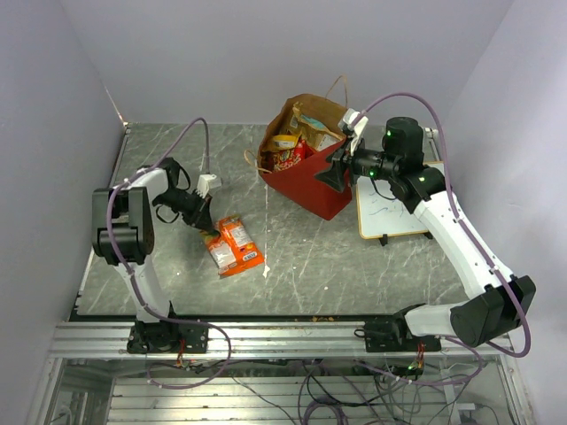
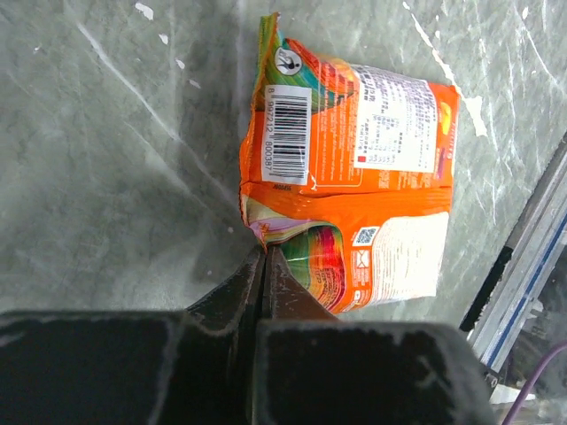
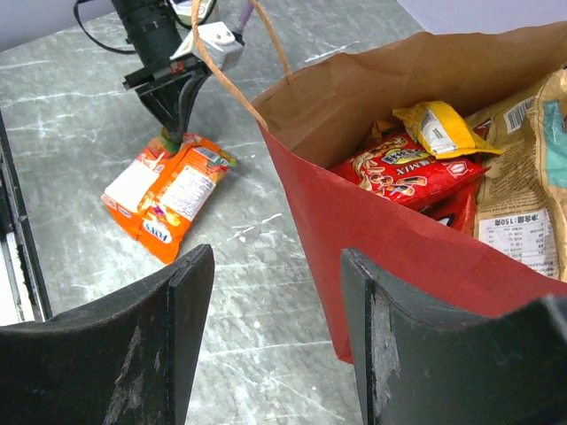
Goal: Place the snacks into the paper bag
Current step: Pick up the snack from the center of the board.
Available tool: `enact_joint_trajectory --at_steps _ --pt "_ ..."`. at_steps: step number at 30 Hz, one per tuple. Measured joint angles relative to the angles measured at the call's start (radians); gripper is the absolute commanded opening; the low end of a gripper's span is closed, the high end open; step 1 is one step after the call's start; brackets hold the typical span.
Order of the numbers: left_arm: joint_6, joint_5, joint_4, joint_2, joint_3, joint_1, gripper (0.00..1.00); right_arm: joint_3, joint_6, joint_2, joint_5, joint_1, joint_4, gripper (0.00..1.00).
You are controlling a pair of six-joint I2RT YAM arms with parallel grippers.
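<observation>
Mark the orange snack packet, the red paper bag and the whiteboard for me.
orange snack packet (image 1: pixel 237 246): top view, middle of its printed face.
red paper bag (image 1: pixel 310 190): top view, red outer wall.
whiteboard (image 1: pixel 385 217): top view, bare white surface.

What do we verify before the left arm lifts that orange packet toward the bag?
1. Grip: left end effector shut on orange crinkly snack packet: ok, though only the middle of a side edge is pinched.
2. Packet lies alone on the grey marbled table, nothing resting on it: ok.
3. Large red paper bag upright, mouth open: ok.
4. Room left above the packets already inside: cannot tell.
5. Position: right end effector open at the bag's wall, out of the mouth: ok.
6. Right end effector touching the bag: cannot tell.
</observation>
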Motion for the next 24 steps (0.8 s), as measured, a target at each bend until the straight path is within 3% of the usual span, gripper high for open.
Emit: enact_joint_trajectory --at_steps 14,24 --pt "0.082 -0.021 -0.05 -0.364 -0.053 -0.032 0.07 -0.014 0.025 0.001 -0.058 -0.005 0.035 0.59" --pt "0.072 -0.058 -0.047 -0.618 -0.094 -0.268 0.07 -0.148 0.169 0.035 -0.262 -0.004 0.217 0.54"
